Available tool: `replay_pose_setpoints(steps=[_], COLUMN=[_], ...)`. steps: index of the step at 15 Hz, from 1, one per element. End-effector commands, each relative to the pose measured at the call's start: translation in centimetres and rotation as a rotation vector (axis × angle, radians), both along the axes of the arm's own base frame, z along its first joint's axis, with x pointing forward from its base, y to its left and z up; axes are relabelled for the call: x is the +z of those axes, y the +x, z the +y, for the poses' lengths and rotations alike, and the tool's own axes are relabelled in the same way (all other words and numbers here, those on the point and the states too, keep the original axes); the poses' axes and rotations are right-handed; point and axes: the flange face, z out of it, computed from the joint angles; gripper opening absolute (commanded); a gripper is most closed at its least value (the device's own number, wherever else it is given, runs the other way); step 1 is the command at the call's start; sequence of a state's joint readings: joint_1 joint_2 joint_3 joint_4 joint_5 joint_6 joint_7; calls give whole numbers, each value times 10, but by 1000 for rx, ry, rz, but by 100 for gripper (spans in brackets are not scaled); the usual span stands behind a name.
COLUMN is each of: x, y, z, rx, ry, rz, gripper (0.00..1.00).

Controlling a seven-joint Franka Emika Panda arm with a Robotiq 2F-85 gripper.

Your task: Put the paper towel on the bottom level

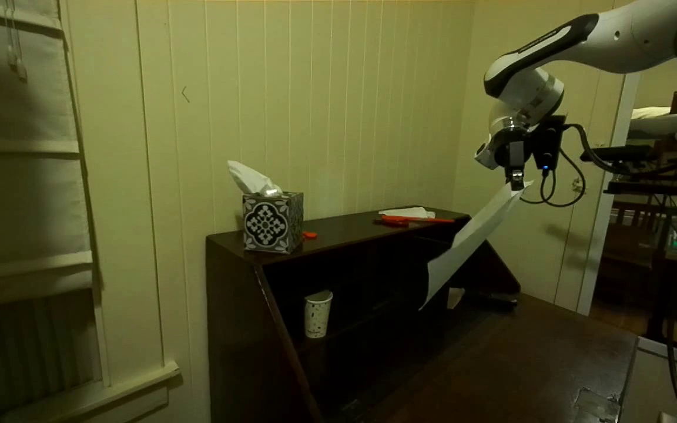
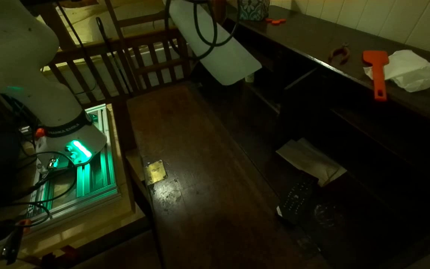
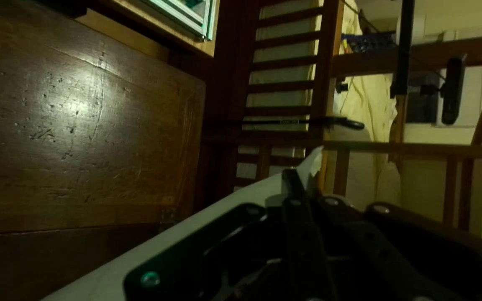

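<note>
The picking-up part is done, by the look of it. The claw [image 1: 515, 181] is squeezed closed near the top end of the paper towel [image 1: 472, 241], and in the wrist view a small white tip pokes out past its fingers [image 3: 293, 184]. The rest of the paper towel hangs down on a slant in the air, by the open front of the dark cabinet [image 1: 234, 329]. It looks higher than the bottom level [image 2: 207, 168], the wide brown wood that sticks out low down, and I see no spot where the two touch. So I guess the job is about half done. What is left, I think, is to bring the sheet over that wood, go down until it lies there, let go and back off. The tissue box [image 1: 267, 226] sits on the top board [image 1: 344, 234].
</note>
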State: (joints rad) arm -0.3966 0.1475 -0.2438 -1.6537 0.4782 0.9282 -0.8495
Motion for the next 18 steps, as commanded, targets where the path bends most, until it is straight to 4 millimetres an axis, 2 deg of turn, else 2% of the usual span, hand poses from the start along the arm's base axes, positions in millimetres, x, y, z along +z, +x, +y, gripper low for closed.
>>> replay_pose_setpoints(steps=[1, 5, 8, 12, 18], x=[-38, -64, -95, -128, -186], y=[3, 22, 21, 3, -14], z=[33, 72, 85, 78, 44], rx=[174, 317, 340, 362, 294], ry=[7, 13, 54, 83, 0], rz=[-4, -166, -280, -339, -232], gripper=[0, 0, 0, 0, 0])
